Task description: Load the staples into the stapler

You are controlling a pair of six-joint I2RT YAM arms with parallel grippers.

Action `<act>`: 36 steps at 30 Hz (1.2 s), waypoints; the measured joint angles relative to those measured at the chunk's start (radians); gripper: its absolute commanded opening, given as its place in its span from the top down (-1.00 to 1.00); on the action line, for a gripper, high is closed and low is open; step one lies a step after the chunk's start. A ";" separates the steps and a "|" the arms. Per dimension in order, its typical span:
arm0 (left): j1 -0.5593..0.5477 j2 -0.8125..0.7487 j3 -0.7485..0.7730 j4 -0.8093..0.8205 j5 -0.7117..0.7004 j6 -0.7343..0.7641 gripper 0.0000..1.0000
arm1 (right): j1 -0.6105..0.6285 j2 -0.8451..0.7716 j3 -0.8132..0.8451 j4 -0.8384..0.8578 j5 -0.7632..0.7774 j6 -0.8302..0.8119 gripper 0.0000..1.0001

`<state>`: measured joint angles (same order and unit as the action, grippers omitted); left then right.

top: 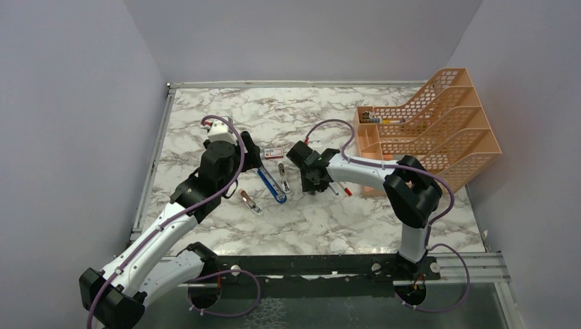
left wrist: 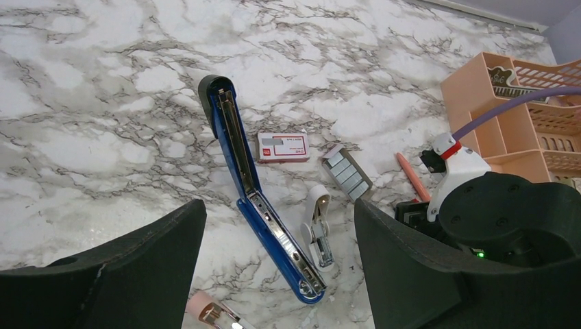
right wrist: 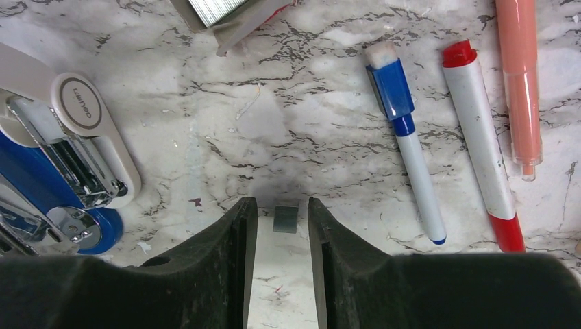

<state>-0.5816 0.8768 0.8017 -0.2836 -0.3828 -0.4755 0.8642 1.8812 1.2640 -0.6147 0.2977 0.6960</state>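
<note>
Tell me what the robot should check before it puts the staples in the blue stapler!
1. Stapler swung open, silver channel showing: ok.
2. Staple strip between the right gripper's fingertips: ok.
3. Strip firmly pinched: cannot tell; small gaps show on both sides of it.
4. Left gripper steadying the stapler: not ok; it hangs wide open, not touching it.
5. Room beside the channel: cannot tell; a white mini stapler lies close alongside.
</note>
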 measured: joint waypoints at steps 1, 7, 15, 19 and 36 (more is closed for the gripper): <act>0.000 0.000 -0.002 0.000 0.000 0.000 -0.61 | 0.000 0.000 0.002 0.001 -0.001 -0.002 0.30; 0.000 0.000 -0.004 -0.001 -0.001 0.000 -0.61 | -0.002 0.006 0.003 0.003 -0.016 -0.006 0.30; 0.000 0.000 -0.006 -0.001 -0.002 0.000 -0.61 | -0.009 0.006 0.003 0.002 -0.019 0.005 0.37; 0.000 0.000 -0.006 -0.002 -0.002 0.000 -0.61 | -0.012 0.006 0.003 0.003 -0.026 0.012 0.42; 0.000 0.000 -0.006 -0.002 -0.002 0.000 -0.61 | -0.028 0.013 0.001 -0.007 -0.048 0.029 0.43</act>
<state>-0.5816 0.8772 0.7956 -0.2855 -0.3851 -0.4751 0.8364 1.8946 1.2652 -0.6220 0.2497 0.7246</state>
